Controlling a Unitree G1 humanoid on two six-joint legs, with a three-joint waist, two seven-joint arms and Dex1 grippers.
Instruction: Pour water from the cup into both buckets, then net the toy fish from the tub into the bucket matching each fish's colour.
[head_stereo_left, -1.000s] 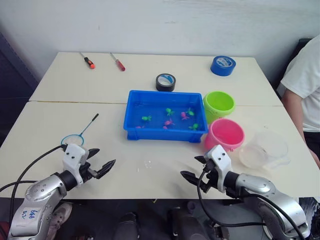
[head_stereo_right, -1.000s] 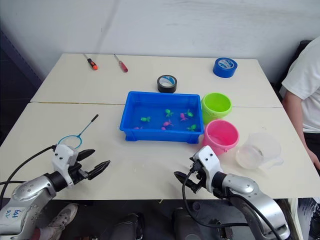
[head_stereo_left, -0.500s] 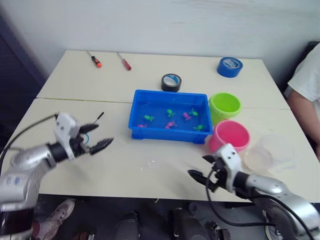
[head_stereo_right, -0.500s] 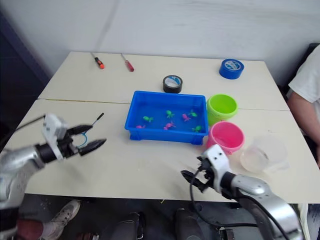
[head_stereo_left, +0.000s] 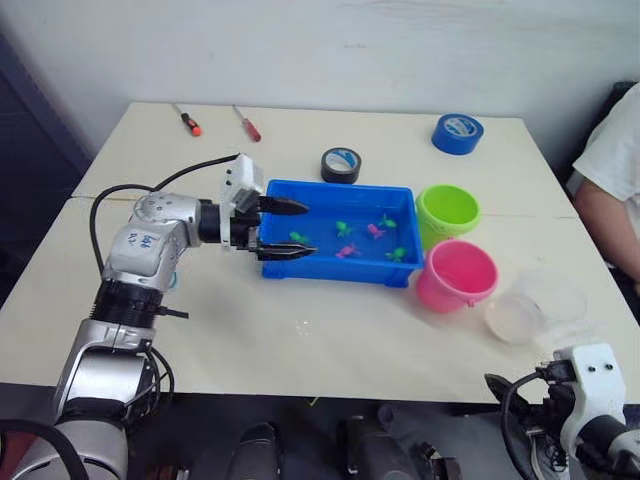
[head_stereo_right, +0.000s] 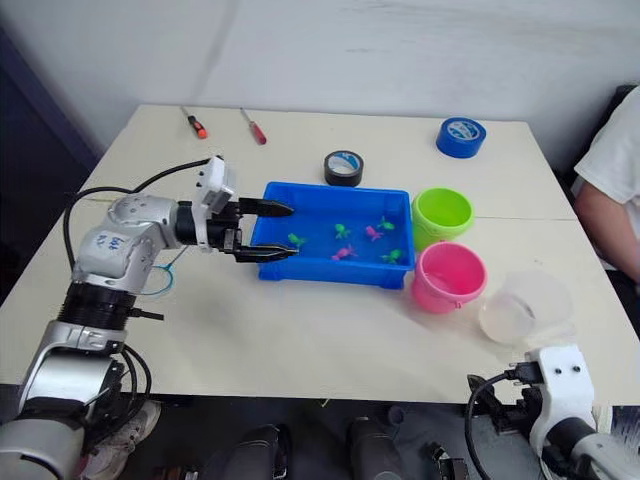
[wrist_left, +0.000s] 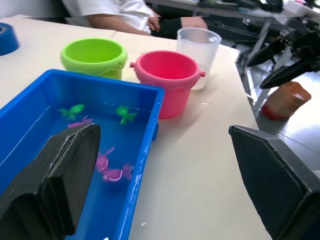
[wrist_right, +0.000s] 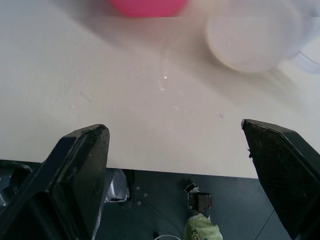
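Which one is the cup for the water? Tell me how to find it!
Find the big blue tub in the middle of the table. On the robot's right of it stand a green bucket and a pink bucket. The cup sits just past the pink one, near the table edge, and it alone is see-through and colourless.

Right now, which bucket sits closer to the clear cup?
The pink bucket; it stands beside the clear cup, while the lime green bucket sits farther back.
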